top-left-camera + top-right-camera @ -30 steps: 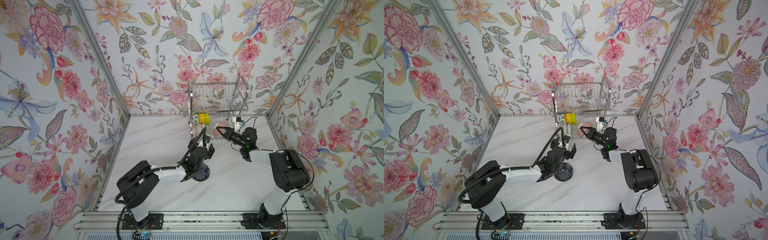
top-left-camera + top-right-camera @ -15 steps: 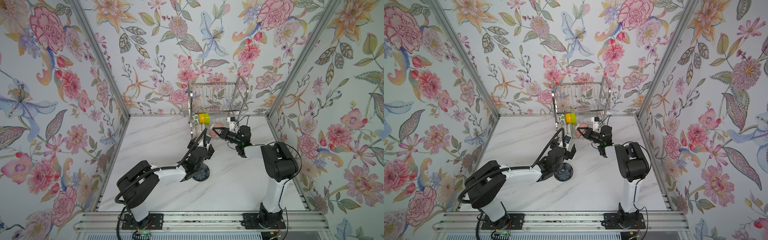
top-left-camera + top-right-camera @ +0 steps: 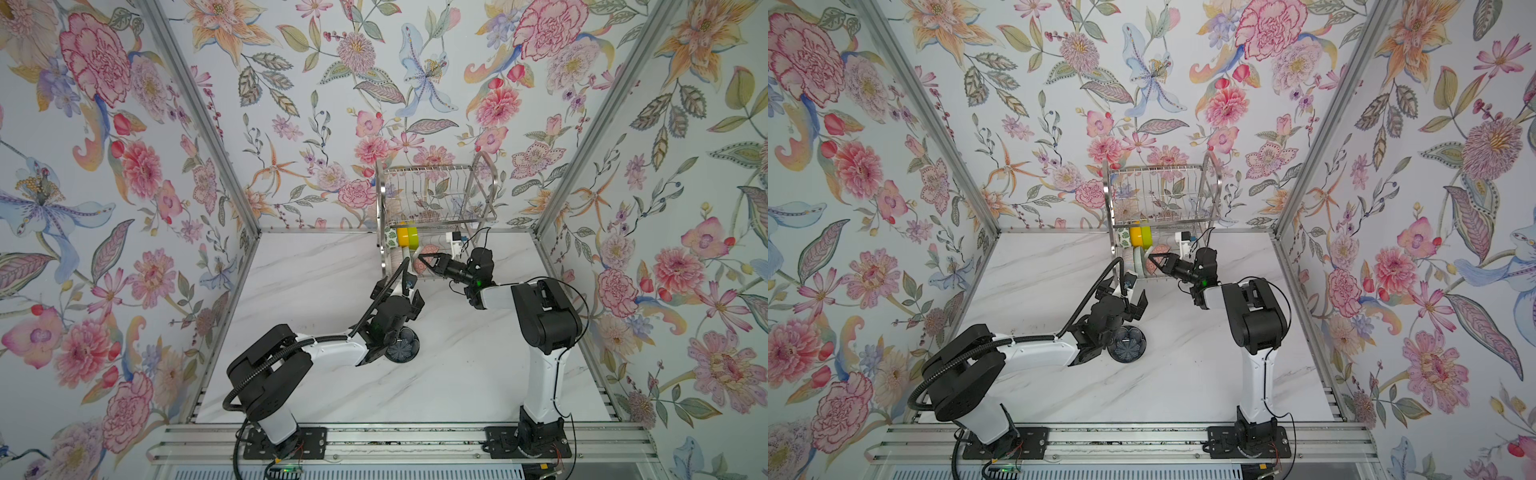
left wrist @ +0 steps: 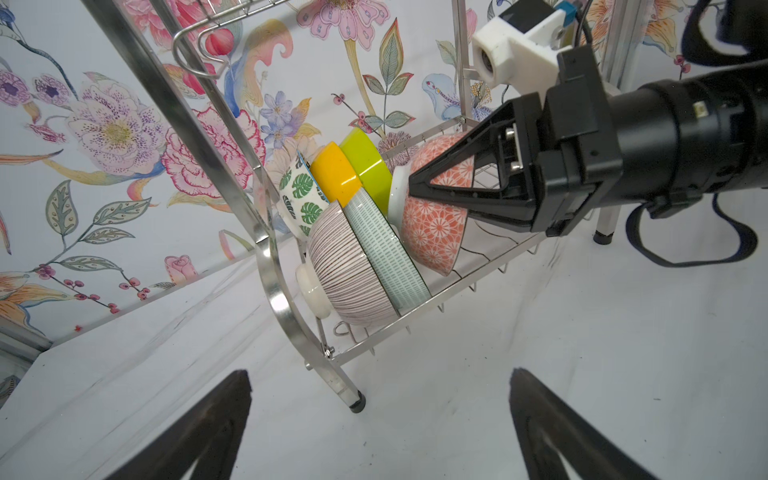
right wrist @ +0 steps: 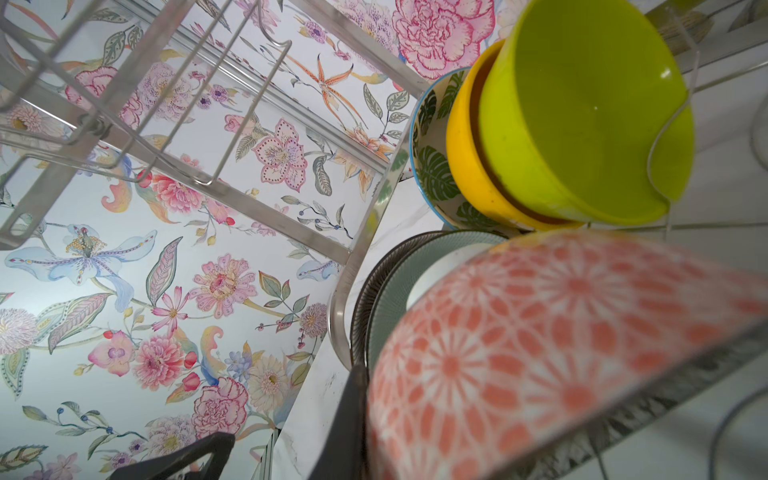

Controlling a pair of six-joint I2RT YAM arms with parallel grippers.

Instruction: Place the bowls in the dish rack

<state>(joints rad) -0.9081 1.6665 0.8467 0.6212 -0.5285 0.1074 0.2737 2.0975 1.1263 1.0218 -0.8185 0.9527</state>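
While left pincer [image 4: 380,374] gapes, right pincer [image 4: 411,187] closed beside orange-patterned bowl [image 4: 432,224].

White arm links [image 3: 544,374], black joint housings [image 3: 544,320]; corrugated black cable [image 3: 1025,338] on left arm [image 3: 332,351]; triangular black gripper fingers [image 4: 478,203]

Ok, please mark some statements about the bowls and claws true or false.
A dark bowl sits on the table, outside the rack. True.
The left claw is shut on a bowl. False: it is open, holding nothing.
The yellow bowl stands between the leaf-print bowl and the lime bowl. True.
The bowls fill the rack's top shelf. False: they stand on the bottom shelf.
The right claw is wide open. False: it is shut, by the orange patterned bowl.
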